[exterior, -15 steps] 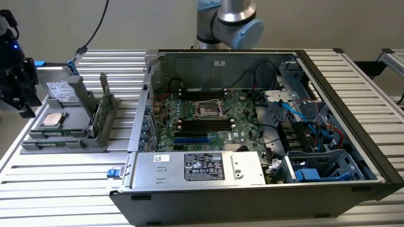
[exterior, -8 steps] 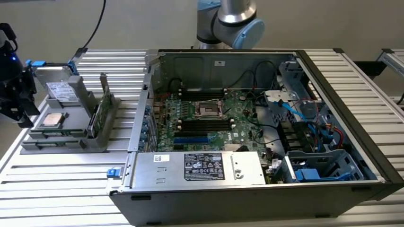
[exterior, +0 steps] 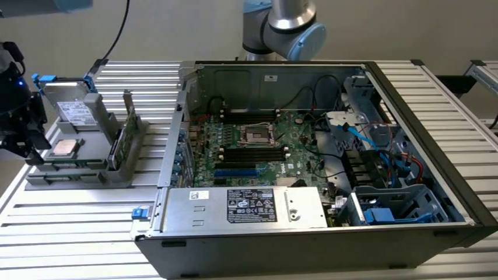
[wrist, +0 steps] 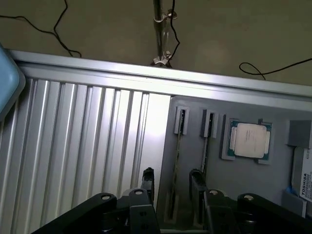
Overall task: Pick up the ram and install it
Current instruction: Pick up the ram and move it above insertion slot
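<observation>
While the gripper (wrist: 170,173) hangs with jaws part open — holding nothing — the ram (exterior: 119,146) stands on edge in the grey holder (exterior: 74,175) at the exterior view's left, outside the computer case (exterior: 311,251). The gripper's fingertips (wrist: 147,176) flank the ram's thin edge.

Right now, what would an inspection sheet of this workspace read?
Surface: ribbed metal table.
Job's things: ram standing on edge in the grey holder; open PC case with memory slots on its board.
Clutter: processor and hard drive on the holder.
Grippers: gripper open above the holder, apparently a finger on each side of the ram, holding nothing.
Cables: black leads on the floor; blue and red wires inside the case.
Surroundings: beige floor.
</observation>
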You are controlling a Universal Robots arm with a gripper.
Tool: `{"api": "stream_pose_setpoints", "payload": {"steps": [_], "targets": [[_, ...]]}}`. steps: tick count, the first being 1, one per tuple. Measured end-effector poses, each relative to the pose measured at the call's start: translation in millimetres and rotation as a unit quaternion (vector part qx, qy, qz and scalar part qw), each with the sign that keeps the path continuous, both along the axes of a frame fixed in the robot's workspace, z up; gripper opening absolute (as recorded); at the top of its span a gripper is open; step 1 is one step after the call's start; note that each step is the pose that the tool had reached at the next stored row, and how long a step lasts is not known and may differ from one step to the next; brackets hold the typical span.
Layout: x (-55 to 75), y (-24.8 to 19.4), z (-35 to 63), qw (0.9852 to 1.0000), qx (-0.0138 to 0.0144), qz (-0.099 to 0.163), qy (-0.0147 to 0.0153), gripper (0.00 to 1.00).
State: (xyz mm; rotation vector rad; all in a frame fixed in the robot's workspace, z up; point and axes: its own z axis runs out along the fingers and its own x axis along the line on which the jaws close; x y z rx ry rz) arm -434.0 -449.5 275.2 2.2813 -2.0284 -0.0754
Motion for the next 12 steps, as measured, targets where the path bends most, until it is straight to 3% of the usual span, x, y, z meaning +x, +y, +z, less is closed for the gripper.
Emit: {"api": "stream_pose_setpoints", "payload": {"steps": [7,12], "targets": [[0.1,0.8,-12.9,1.0000,0.0003,0.002,-0.0002,0.42],[0.1,6.0,-21.8,1.0000,0.0006,0.003,-0.0001,0.42]]}}
